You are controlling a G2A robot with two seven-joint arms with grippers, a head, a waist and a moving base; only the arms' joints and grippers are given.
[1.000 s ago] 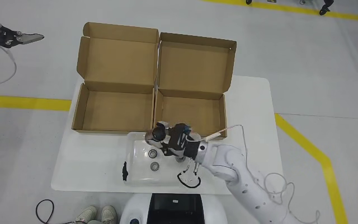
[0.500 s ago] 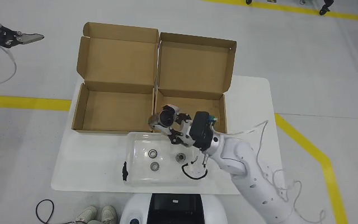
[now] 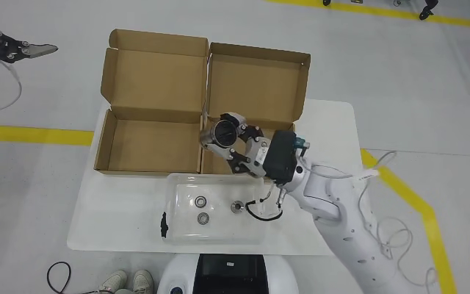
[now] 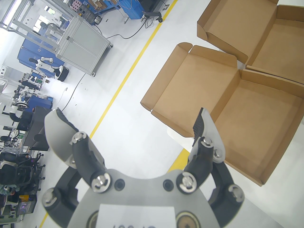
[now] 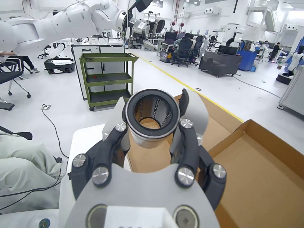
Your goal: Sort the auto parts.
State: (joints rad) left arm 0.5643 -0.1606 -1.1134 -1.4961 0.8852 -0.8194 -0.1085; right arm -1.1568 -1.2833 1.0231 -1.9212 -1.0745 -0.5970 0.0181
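While the linear bearing [image 5: 150, 119] is clamped between the two fingers of the right pincer [image 5: 154, 103], it is seen as a short steel sleeve with a dark end ring and rows of ball tracks inside its bore. In the top view it is held in the air over the far left corner of the right cardboard box's tray, close to the wall that is shared with the left cardboard box [image 3: 147, 147].

It is judged to be rigid and heavy for its size, so no crushing is to be feared. The polished outer shell is likely to be slippery against the pads, however, and a firm grip is called for. It is best held as it is now, across the outer barrel near mid-length with the bore left free. The ball tracks should not be probed, and a drop from height is better avoided because the box floor could be dented.

Two smaller ring bearings [image 3: 203, 217] and another small metal part are left in the clear plastic bin [image 3: 180, 228] at the near side of the table [image 3: 330, 132].

The left pincer [image 4: 130, 119] is spread wide and empty, and it is held well off the table beyond the left box
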